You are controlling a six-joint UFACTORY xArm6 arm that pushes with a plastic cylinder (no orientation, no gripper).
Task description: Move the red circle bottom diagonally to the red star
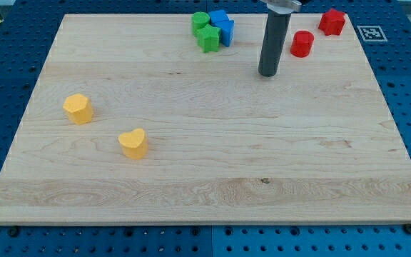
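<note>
The red circle [302,43] is a short red cylinder near the view's top right of the wooden board. The red star [332,21] lies above and to the right of it, close to the board's top edge, with a small gap between them. My tip [267,73] is the lower end of a dark rod that comes down from the view's top. It rests on the board to the left of and below the red circle, apart from it by roughly one block width.
A cluster of green [207,38] [200,21] and blue [222,26] blocks sits at the top centre, left of the rod. A yellow block [78,108] and a yellow heart [133,143] lie at the left. The wooden board [205,171] rests on a blue perforated table.
</note>
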